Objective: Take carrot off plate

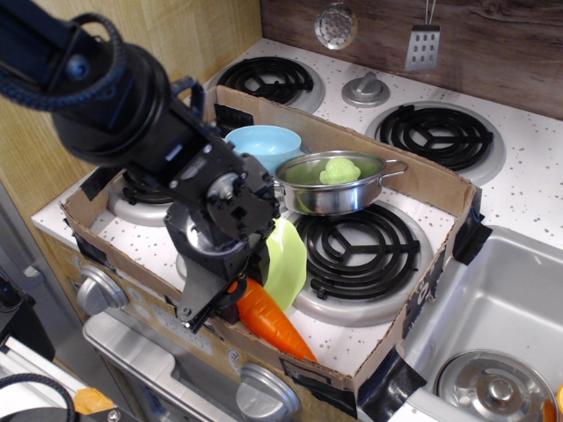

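The orange carrot (274,322) lies slanted on the white stove top near the front cardboard wall, with its tip pointing to the front right. Its thick end is tucked into my black gripper (220,294), which is shut on it; the stem end is hidden by the fingers. The lime-green plate (287,257) sits just behind the carrot, next to the front right burner. It lies flat and my arm partly covers it. Only the carrot's thick end is near the plate's front rim.
A low cardboard box wall (422,290) rings the stove top. A steel pot (339,189) holding a pale green toy vegetable (338,170) stands behind the plate. A light blue bowl (264,145) is at the back, a black coil burner (356,248) to the right and a sink (501,334) at far right.
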Available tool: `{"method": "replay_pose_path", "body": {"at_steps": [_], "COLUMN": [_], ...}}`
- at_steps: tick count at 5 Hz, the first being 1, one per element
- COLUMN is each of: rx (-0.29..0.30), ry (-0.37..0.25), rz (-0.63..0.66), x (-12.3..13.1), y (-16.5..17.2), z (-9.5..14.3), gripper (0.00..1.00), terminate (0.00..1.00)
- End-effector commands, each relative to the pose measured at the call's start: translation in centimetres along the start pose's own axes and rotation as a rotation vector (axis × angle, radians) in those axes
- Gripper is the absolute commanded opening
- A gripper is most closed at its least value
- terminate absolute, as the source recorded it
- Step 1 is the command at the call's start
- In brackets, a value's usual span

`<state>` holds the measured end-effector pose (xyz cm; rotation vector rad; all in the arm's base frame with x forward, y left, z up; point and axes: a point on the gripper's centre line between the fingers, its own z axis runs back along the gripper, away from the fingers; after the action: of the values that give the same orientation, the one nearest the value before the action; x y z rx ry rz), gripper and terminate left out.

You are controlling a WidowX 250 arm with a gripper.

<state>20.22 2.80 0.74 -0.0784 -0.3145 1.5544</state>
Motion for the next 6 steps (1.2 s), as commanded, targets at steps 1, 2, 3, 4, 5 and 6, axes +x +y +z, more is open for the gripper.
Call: {"method": "replay_pose_path", "body": {"at_steps": [1, 2, 3, 4, 5, 6], "rx": [-0.012, 0.02, 0.07, 0.058, 0.084, 0.083], "ry": [0.079, 0.114, 0.093, 0.033, 0.039, -0.028], "rz": [-0.106, -0.168, -0.245, -0.268, -0.252, -0.205], "x": [1.4, 2.7, 4.2, 6.7, 9.1, 11.0], "y": [-2.7, -5.8, -8.3, -9.6, -9.3, -8.1], "z": [1.1, 2.5, 3.8, 4.2, 3.4, 2.5], "gripper": [0.0, 0.0, 0.0, 0.0, 0.0, 0.0], "terminate": [0.0, 0.0, 0.0, 0.0, 0.0, 0.0]}}
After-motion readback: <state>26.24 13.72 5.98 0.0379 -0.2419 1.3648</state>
